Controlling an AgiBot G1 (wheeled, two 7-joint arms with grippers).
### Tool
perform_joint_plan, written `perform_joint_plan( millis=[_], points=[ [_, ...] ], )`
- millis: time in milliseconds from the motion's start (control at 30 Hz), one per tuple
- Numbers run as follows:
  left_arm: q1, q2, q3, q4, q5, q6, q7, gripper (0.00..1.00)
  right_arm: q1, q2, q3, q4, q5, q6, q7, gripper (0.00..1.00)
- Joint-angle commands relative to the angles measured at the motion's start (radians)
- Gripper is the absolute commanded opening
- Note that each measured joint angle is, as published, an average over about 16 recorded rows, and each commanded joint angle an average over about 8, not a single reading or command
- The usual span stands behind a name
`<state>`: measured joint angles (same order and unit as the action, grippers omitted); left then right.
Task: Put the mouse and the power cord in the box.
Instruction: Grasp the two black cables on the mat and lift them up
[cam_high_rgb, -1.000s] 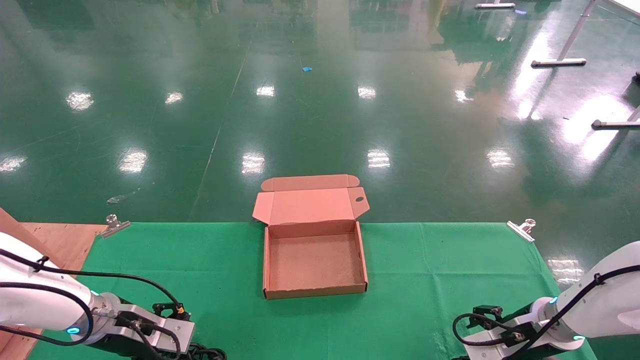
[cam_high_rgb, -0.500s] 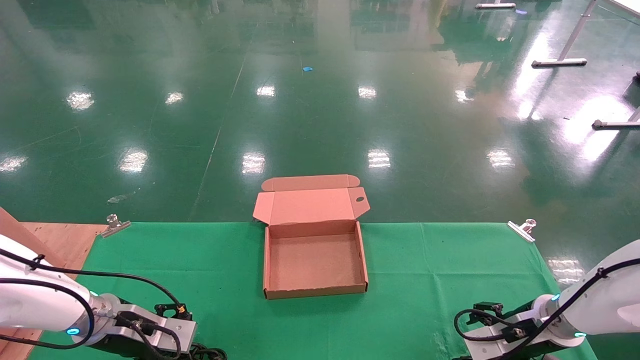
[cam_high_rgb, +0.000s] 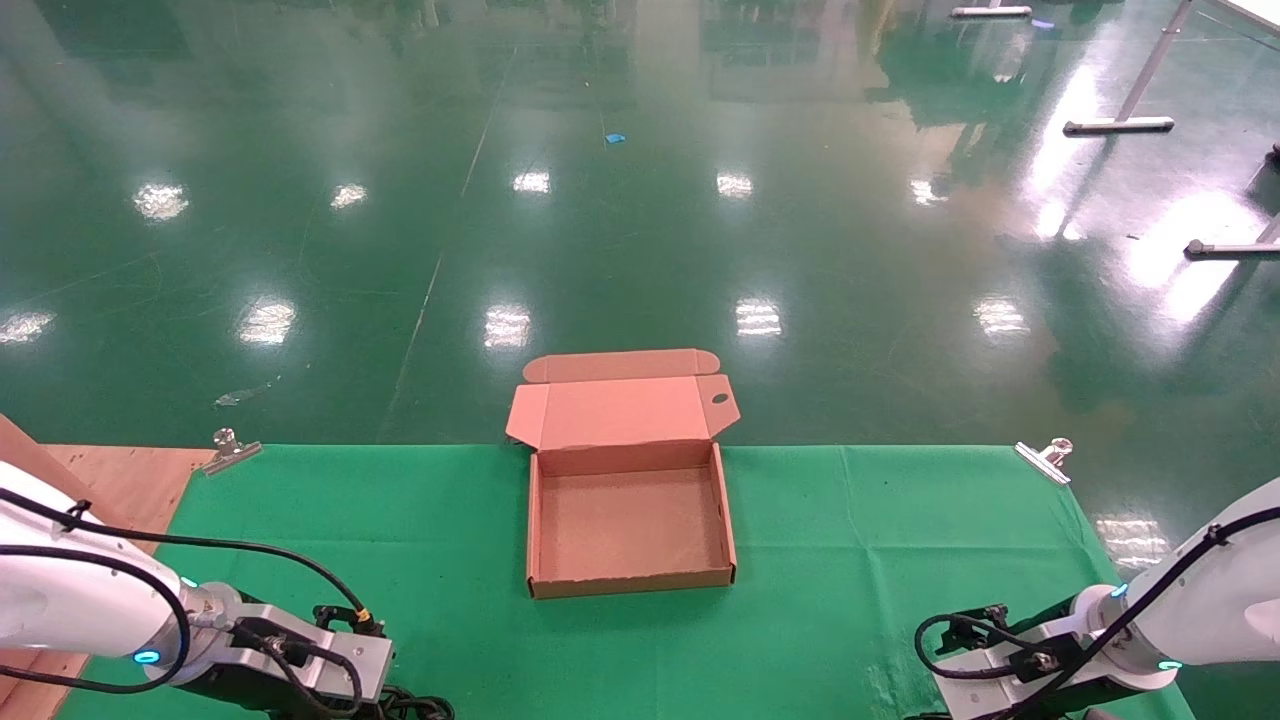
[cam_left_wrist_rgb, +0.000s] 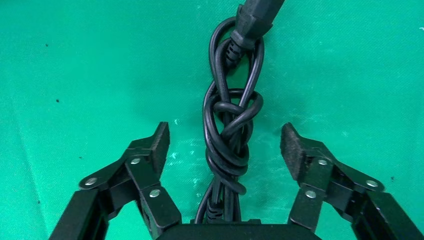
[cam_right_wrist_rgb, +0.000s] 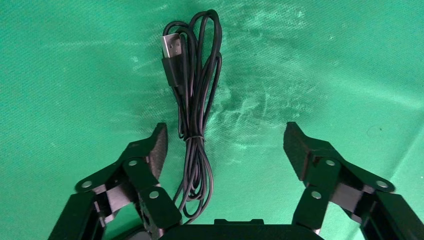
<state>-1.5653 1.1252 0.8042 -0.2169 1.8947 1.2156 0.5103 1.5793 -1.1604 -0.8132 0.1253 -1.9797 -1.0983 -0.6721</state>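
Green cloth; left pincer spread wide astride the knotted power cord, right pincer likewise gaping.

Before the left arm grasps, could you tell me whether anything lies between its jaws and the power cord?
Nothing visible does. The left gripper hangs open over the knotted power cord, which lies on the bare green cloth between the jaws.

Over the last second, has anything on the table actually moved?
Only the arms. The right gripper shifted only slightly; it hangs open over the mouse's bundled cable. The left gripper barely moved, open over the knotted power cord. Nothing was grabbed or dropped. The box stayed empty, lid open.
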Motion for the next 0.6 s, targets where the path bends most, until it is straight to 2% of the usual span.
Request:
perform_joint_plan(
  millis=[33,600],
  points=[
    [-0.002,0.001,0.001,0.005,0.001,0.002,0.004,0.00,0.003,-0.001,0.001,-0.008,0.002,0.000,-0.007,0.00],
    [-0.005,0.019,0.006,0.034,0.007,0.003,0.029,0.00,0.011,0.011,0.013,-0.057,0.020,-0.009,-0.048,0.00]
  ],
)
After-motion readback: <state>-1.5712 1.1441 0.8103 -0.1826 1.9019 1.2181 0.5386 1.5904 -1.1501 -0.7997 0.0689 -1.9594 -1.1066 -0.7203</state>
